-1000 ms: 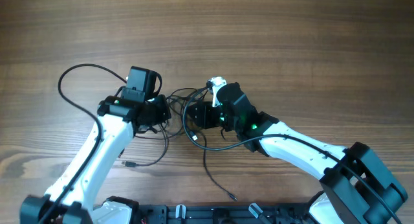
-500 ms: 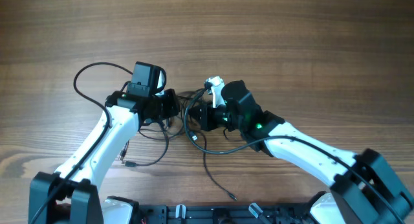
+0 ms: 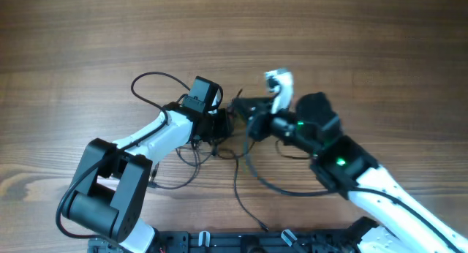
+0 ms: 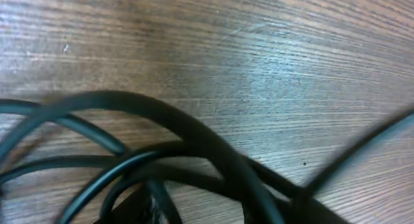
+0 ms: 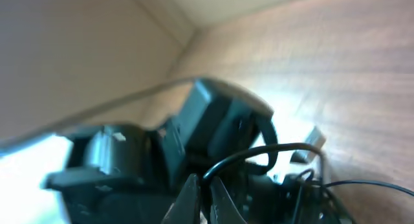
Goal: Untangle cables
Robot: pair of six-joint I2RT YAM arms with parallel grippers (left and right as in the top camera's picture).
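The cables [image 3: 217,142] lie in a black tangle at the table's middle, and one strand [image 3: 243,198] trails toward the front edge. My left gripper [image 3: 223,125] is pressed into the tangle's left side. In the left wrist view, thick blurred cables [image 4: 194,130] fill the lower part of the frame and hide its jaws. My right gripper [image 3: 246,120] is raised high above the tangle. In the right wrist view the right gripper [image 5: 202,190] is shut on a thin black cable [image 5: 259,149] that arches up from between the fingertips.
The left arm's own thicker wire [image 3: 155,79] loops out to the upper left. A loose strand with a plug [image 3: 150,185] lies near the left arm. The robot base rail [image 3: 234,242] runs along the front edge. The left arm's wrist [image 5: 213,120] sits close ahead of the right fingers.
The left arm has swung right into the tangle. The right arm has shifted right and turned its wrist, and its jaws have closed on a strand. The bundle has moved slightly right.
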